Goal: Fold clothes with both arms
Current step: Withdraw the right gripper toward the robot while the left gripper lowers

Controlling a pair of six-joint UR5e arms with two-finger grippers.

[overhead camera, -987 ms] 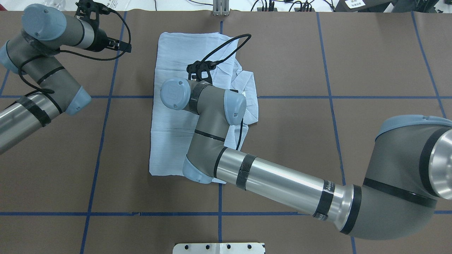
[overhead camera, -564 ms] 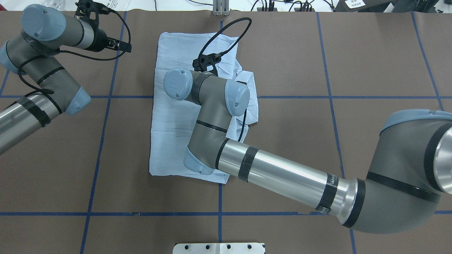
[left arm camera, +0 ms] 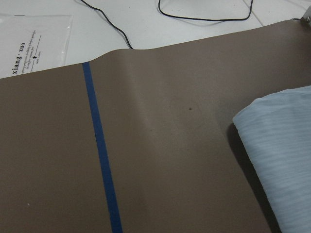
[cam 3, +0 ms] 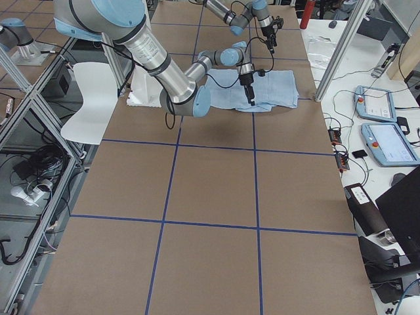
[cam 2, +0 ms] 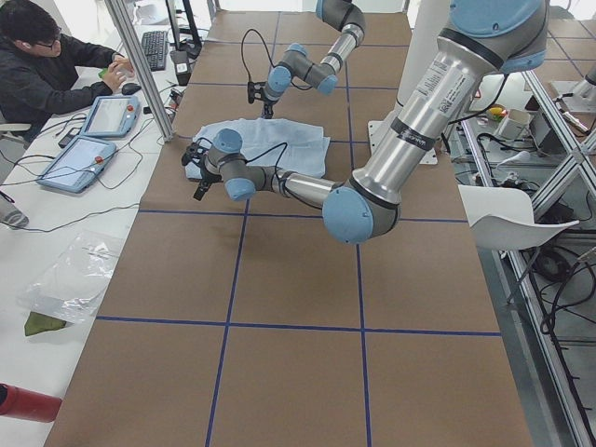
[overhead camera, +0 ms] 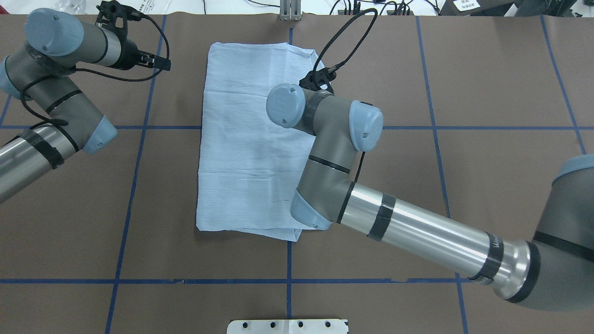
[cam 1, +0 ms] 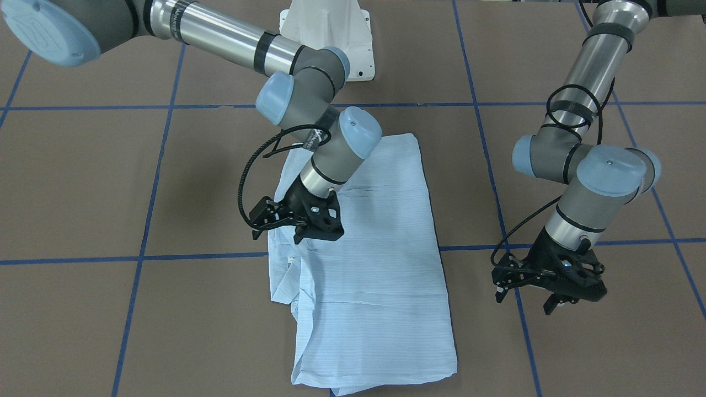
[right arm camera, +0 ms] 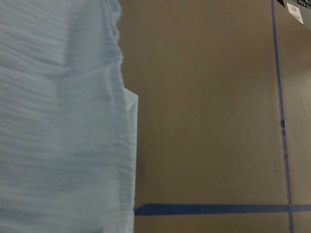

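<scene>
The light blue striped shirt (overhead camera: 241, 139) lies folded into a long rectangle on the brown table; it also shows in the front view (cam 1: 380, 286). A rumpled flap (cam 1: 287, 275) sticks out on its side under my right arm. My right gripper (cam 1: 276, 236) hangs open and empty just above that edge of the shirt; in the overhead view it is hidden under its wrist (overhead camera: 320, 83). The right wrist view shows the shirt's edge (right arm camera: 58, 121) beside bare table. My left gripper (cam 1: 524, 302) is open and empty over bare table, apart from the shirt. The left wrist view shows one shirt corner (left arm camera: 286, 150).
Blue tape lines (overhead camera: 287, 280) grid the brown table. The white pedestal base (cam 1: 325, 33) stands at the robot's side. A person (cam 2: 47, 65) sits at a bench with tablets (cam 2: 84, 158) beyond the table's far edge. A white plate (overhead camera: 287, 326) is at the near edge.
My right arm has swung from over the shirt's middle to its right edge in the overhead view and now hides the rumpled flap there. The left arm has barely moved.
</scene>
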